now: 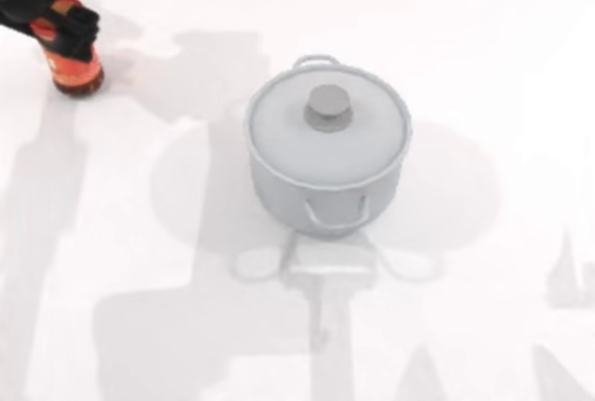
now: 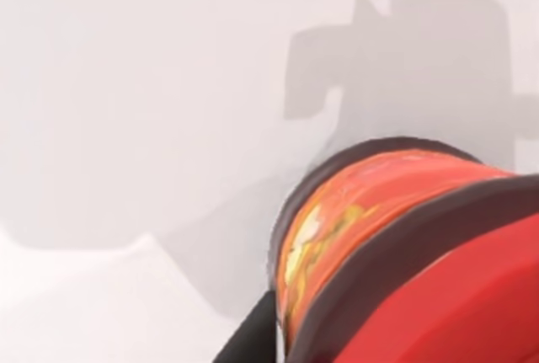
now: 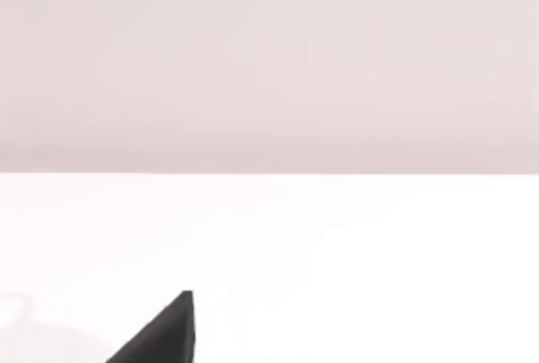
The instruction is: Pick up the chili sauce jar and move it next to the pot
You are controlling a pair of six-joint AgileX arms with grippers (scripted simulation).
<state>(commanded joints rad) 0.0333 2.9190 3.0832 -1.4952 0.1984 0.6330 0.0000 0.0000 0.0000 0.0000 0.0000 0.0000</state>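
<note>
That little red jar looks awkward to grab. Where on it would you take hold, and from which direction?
Take the chili sauce jar around its upper part, just under the orange-red lid, coming from above at the table's far left. Its round, narrow body suits two fingers closing on opposite sides. The left gripper is already there, closed around the jar's top; the jar leans tilted, well apart from the pot.

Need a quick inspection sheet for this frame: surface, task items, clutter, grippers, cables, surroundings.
Surface: pale white table, crossed by soft grey shadows.
Chili sauce jar: at the far left of the table, tilted, held at its lid end, well apart from the pot.
Pot: upright near the table's middle, lid on, knob on top.
Clutter: nothing seen.
Left gripper: closed on the jar at the far left corner.
Right gripper: only a dark tip shows in its wrist view; out of the top view.
Cables: nothing seen.
Surroundings: plain pinkish wall behind the table.
</note>
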